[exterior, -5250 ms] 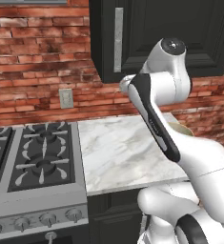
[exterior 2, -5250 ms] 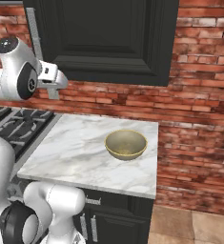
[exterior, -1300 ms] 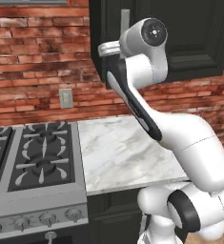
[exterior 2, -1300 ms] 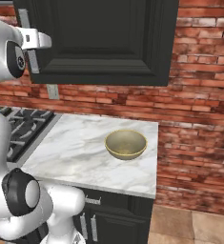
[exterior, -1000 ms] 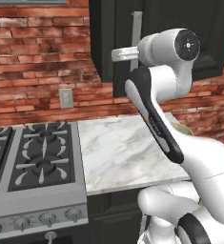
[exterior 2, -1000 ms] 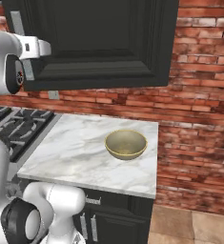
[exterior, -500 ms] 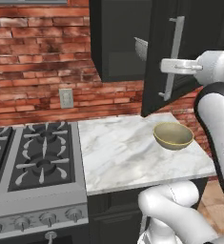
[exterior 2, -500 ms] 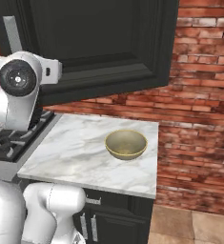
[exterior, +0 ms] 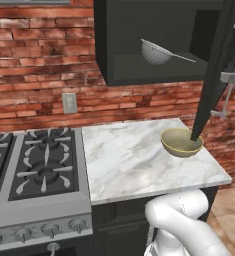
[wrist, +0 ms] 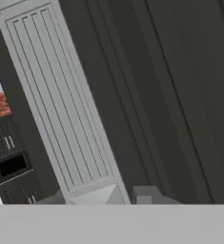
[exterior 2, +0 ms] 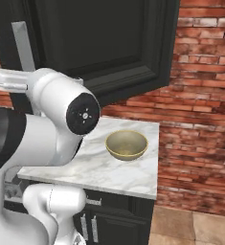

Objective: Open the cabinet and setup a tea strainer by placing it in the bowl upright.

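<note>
Strainer [exterior: 156,52]: in the left base view it lies on the shelf of the open cabinet [exterior: 139,75], handle pointing right, above the bowl [exterior: 181,142] on the counter [exterior: 134,160]. The door [exterior: 216,75] stands edge-on between arm and shelf; reach around it. Right base view: the door [exterior 2: 104,43] hangs over the bowl [exterior 2: 127,145]. Hand view: the bar handle [wrist: 61,105] lies close ahead; gripper state cannot be told.

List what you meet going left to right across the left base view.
Stove → wall outlet → tea strainer on the open cabinet's shelf → bowl on the counter → the swung-out cabinet door.
</note>
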Motion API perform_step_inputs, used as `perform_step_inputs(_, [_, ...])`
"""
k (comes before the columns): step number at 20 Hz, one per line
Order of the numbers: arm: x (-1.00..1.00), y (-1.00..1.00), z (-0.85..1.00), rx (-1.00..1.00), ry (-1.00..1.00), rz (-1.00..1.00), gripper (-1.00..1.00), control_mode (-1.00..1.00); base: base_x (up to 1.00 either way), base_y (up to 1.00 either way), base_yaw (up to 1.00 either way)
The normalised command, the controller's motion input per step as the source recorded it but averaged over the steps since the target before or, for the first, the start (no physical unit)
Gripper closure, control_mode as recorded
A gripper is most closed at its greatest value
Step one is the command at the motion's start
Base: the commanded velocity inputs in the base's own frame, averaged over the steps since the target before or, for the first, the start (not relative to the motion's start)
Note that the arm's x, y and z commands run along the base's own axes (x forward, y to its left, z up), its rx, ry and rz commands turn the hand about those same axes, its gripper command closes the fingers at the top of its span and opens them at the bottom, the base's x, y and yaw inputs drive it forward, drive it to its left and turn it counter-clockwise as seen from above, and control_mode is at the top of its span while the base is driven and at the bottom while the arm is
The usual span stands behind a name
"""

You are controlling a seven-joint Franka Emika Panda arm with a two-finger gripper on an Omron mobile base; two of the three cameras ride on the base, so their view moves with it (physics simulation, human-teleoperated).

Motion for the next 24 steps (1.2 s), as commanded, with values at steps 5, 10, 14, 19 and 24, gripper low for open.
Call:
perform_step_inputs(5, [0.00,-0.55,0.00,0.06,0.10,0.09,1.00,-1.00,0.00,0.00,0.00])
perform_step_inputs(10, [-0.02,-0.02,0.00,-0.02,0.05,0.01,-1.00,-1.00,0.00,0.00,0.00])
perform_step_inputs(14, [-0.17,0.00,0.08,-0.04,0.00,-0.01,-1.00,-1.00,0.00,0.00,0.00])
perform_step_inputs(19, [-0.47,-0.05,0.19,-0.15,-0.01,-0.06,-1.00,-1.00,0.00,0.00,0.00])
perform_step_inputs(24, [-0.60,0.00,0.23,-0.43,0.00,-0.22,-1.00,-1.00,0.00,0.00,0.00])
